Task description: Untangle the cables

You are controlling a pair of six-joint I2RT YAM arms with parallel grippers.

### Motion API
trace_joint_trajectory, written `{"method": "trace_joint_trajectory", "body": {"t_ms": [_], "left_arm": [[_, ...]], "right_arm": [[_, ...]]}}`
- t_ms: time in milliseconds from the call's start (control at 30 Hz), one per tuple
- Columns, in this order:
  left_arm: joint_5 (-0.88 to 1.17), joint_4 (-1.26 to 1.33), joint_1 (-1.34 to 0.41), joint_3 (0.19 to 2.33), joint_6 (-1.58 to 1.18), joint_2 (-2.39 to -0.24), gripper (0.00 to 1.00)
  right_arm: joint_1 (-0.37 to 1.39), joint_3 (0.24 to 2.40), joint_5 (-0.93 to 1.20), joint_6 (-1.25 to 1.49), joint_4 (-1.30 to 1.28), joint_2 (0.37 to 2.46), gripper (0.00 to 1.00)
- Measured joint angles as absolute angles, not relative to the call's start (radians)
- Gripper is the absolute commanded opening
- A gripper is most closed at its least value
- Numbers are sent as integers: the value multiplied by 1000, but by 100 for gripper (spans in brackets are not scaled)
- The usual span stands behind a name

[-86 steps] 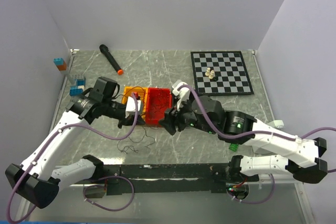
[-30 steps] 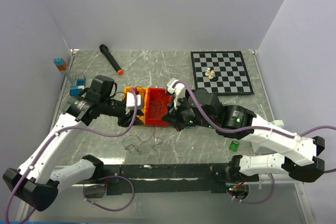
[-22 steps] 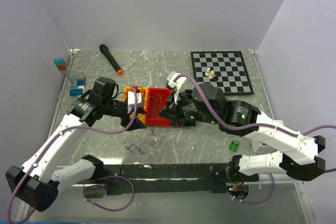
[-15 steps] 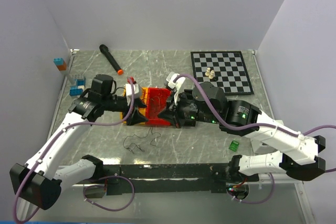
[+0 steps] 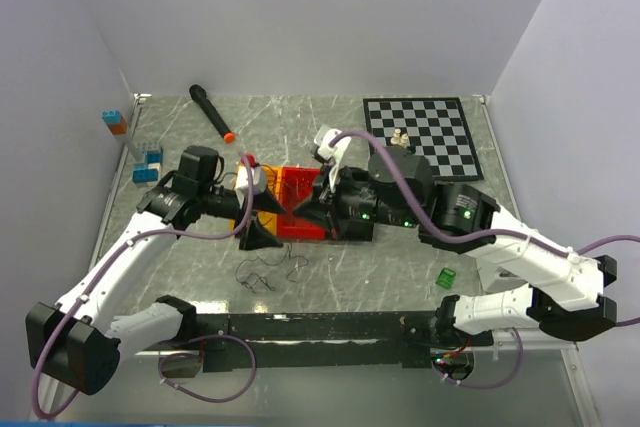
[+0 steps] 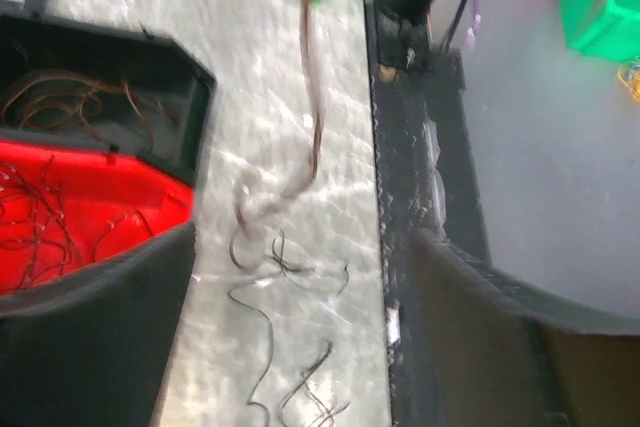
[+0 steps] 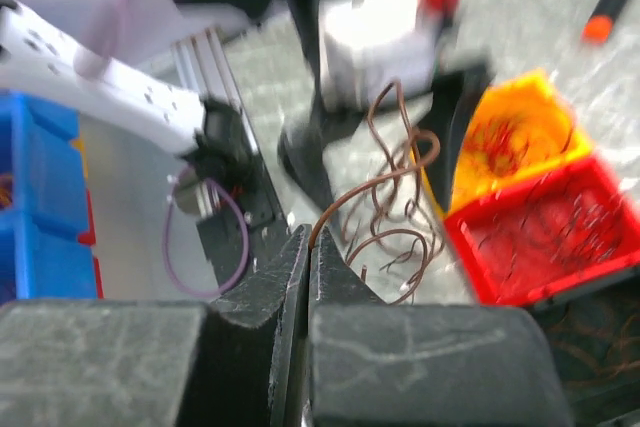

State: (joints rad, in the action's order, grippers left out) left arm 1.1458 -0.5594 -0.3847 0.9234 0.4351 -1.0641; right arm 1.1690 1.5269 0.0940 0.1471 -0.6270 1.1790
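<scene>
My right gripper [image 7: 308, 233] is shut on one end of a curly brown cable [image 7: 398, 192], which hangs from it beside the bins. In the top view this gripper [image 5: 303, 210] sits over the red bin [image 5: 305, 187]. My left gripper [image 5: 261, 219] hovers just left of that bin, open wide with nothing between its fingers [image 6: 95, 347]. Under it, thin dark cables [image 6: 285, 347] lie looped on the marble table, seen from above as a small tangle [image 5: 265, 272]. The held brown cable [image 6: 314, 117] dangles blurred over them. More red cables [image 6: 40, 222] fill the red bin.
A black bin [image 6: 190, 87] with brown wires adjoins the red bin [image 6: 150, 187], and a yellow bin [image 7: 510, 132] sits beyond it. A chessboard [image 5: 420, 137] lies at the back right, a black microphone [image 5: 212, 112] at the back left, blue blocks [image 5: 148, 162] at the left, a green block [image 5: 446, 277] near right.
My left gripper has opened wide and let go, keeping about the same height beside the red bin. My right gripper closed on the brown cable and shifted left and back.
</scene>
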Motion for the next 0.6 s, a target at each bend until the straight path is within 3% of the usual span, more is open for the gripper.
{"method": "trace_joint_trajectory", "body": {"t_ms": [200,400,533,600], "left_arm": [[1100,-677,-385,804,635,-1078,97],[984,-629,-392,712,693,-1103,99],[937,-559,-401,670,697,-1132,75],[939,-546,-409,661,704,-1150,80]], "right_arm": [[1169,1710,91,106,-645,1194,0],[1169,1794,102,88,-644,1194,0],[1169,1794,121,88,-645,1196,0],[1169,1794,126,88,-645,1196,0]]}}
